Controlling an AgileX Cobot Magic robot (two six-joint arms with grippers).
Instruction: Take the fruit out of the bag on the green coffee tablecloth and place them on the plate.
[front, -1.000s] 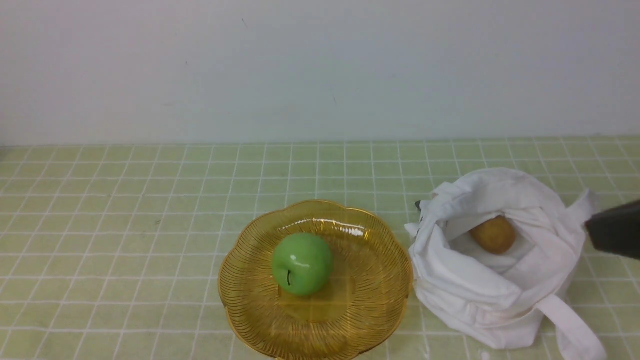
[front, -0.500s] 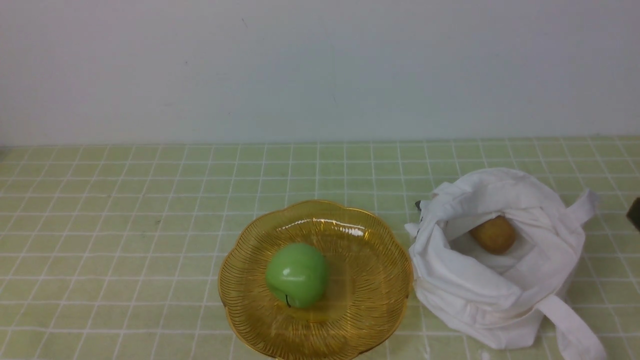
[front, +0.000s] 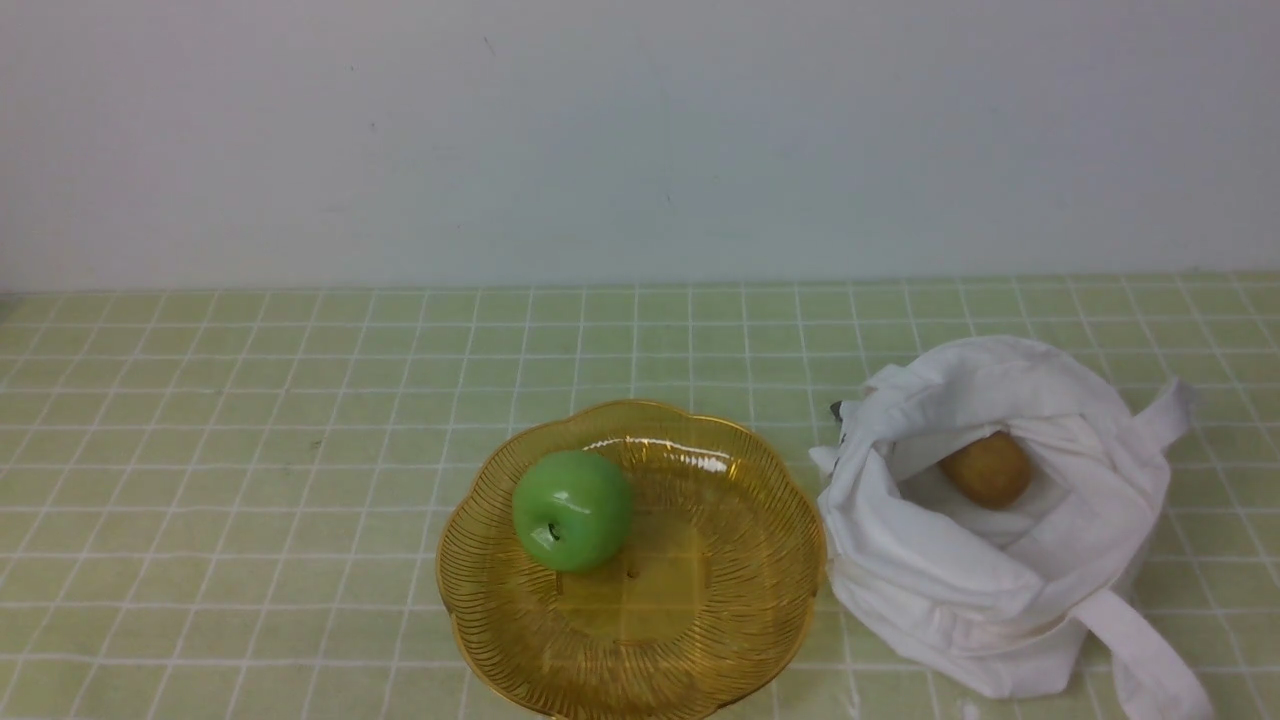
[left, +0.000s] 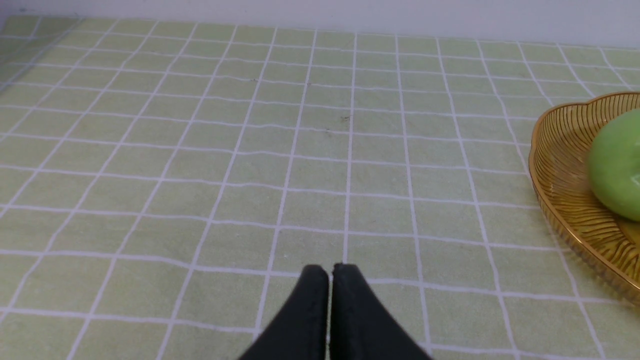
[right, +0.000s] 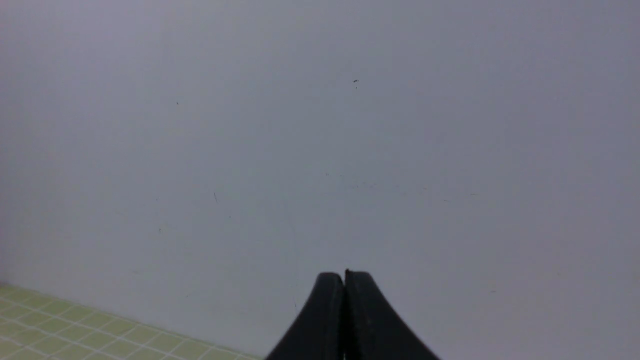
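Your left claw (left: 330, 274) and right claw (right: 345, 278) are clenched, empty; unless you open one before the bag (front: 930, 580), you shove the brown fruit (front: 986, 468) deeper.

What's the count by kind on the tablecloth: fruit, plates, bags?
fruit: 2 (green apple, brownish-yellow oval fruit)
amber plate: 1
white bag: 1
total: 4
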